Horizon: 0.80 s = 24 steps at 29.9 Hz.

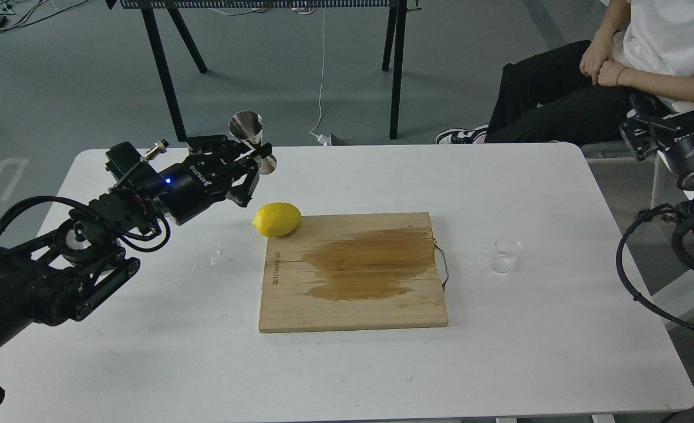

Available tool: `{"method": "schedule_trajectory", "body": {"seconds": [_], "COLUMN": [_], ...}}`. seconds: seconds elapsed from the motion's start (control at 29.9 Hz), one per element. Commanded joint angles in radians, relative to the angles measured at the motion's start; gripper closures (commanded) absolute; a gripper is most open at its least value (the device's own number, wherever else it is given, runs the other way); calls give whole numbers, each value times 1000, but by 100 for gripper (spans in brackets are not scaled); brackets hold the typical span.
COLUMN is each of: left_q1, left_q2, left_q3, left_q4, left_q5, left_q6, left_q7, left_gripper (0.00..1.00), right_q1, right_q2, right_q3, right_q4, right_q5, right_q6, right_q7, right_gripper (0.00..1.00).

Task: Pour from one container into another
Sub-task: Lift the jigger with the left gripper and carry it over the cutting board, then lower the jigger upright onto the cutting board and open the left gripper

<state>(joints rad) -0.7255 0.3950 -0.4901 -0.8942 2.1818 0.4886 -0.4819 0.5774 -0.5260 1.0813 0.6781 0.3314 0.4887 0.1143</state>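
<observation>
Left tool (252, 157) gripping jigger (252, 141), white table (499, 352), grey floor (59, 70)

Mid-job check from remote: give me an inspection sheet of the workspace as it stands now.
Surface: white table, small wet patch left of the board.
Job's things: clear cup upright on the table right of the board; steel jigger at the back left.
Clutter: wooden cutting board with a large wet stain; lemon at its back-left corner.
Grippers: left gripper with jaws closed on the jigger's waist; right gripper at the right edge, jaws unclear.
Cables: black cables along both arms; white cord on the floor.
Surroundings: seated person, black table legs behind.
</observation>
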Motion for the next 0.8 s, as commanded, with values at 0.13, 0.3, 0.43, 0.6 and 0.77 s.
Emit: {"method": "schedule_trajectory", "body": {"seconds": [0.13,0.3,0.43,0.6,0.77], "left_q1": [-15,-8,-5,-11,-15], "left_q2": [-191,-301,-350,-383,-381], "left_q3": [93,159,195,223,258], "left_q4": [70,224,270,353,370], "left_q5": [0,0,0,0,0], "left_q6": [-30,-28,-27,-24,-19], "left_q7": [14,40,43,43,43], "left_gripper": [92,91,91,90,90], "right_q1": [-5,-7,-13,-16,-16], "right_q2": [-3,-17,-17,-17,-20], "right_q3": [0,0,-1,0,0], "right_q4": [1,1,3,5,3], "right_q5": [1,1,1,1,0], "right_q6": [0,0,0,0,0], "right_q7": [1,1,1,1,-1], "right_gripper": [1,1,1,1,1]}}
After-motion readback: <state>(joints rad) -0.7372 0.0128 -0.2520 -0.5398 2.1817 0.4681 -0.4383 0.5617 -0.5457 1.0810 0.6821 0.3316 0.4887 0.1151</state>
